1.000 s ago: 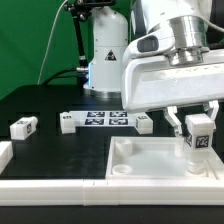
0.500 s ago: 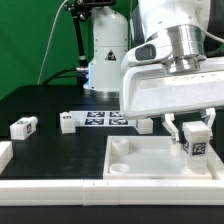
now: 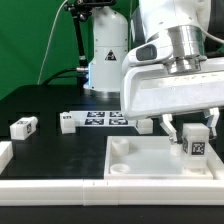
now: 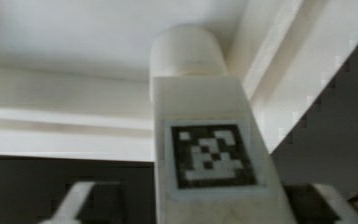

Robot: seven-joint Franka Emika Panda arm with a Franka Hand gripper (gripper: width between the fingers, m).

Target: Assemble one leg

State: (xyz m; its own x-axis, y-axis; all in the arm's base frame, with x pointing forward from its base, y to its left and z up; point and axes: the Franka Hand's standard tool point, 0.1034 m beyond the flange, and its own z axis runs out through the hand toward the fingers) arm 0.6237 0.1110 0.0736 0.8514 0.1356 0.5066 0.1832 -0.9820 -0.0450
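Exterior view shows the end effector [image 3: 192,128] opening around the leg [image 3: 196,140], which looks light, rigid and slick, best pinched across its flat upper sides.

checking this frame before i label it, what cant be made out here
- Whether the leg tip is seated in a tray socket: exterior view, the leg itself covers the spot; wrist view is blurred.
- Gripper finger contact on the leg: wrist view edge cuts the fingers off.
- Loose leg tag pattern: exterior view, too small.
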